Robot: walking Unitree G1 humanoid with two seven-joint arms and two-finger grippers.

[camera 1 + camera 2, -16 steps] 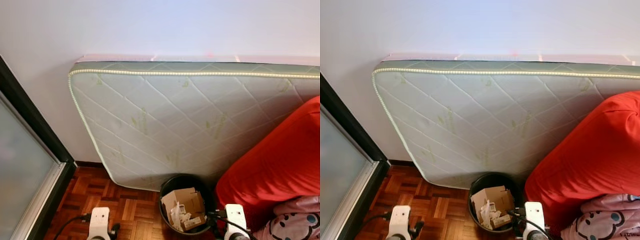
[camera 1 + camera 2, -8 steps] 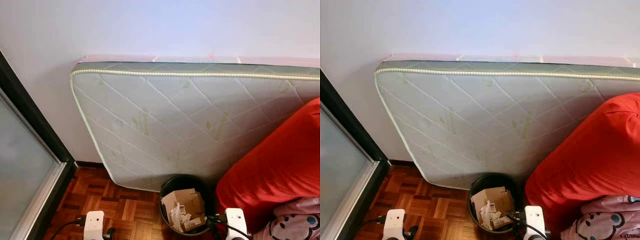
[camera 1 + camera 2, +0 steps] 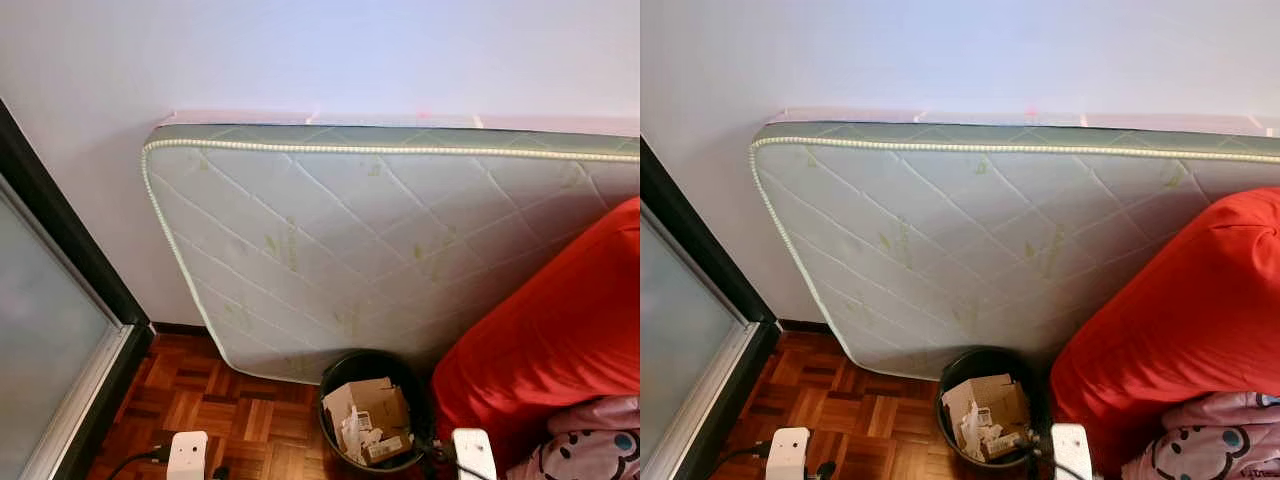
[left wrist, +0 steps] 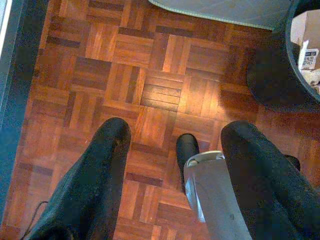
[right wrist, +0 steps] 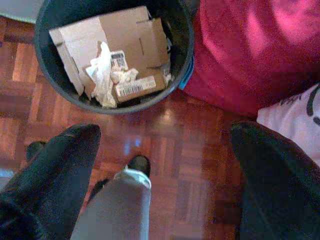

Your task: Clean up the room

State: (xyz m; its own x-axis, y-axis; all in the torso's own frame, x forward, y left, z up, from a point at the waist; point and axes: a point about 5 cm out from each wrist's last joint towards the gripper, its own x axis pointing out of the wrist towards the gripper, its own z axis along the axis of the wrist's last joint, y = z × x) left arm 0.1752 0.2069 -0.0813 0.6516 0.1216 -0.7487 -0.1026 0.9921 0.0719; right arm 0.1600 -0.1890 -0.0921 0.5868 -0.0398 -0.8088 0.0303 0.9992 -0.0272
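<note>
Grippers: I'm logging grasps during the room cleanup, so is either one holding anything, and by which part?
Nothing is held. The left gripper and right gripper are both open over bare parquet floor.

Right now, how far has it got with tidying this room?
Some rubbish is already in: the black bin holds cardboard and paper scraps. Nothing is in hand; the left hand and right hand both hang open and empty above the parquet floor. Still untidied, as far as I can see: the mattress leaning on the wall and the red bedding piled beside the bin.
</note>
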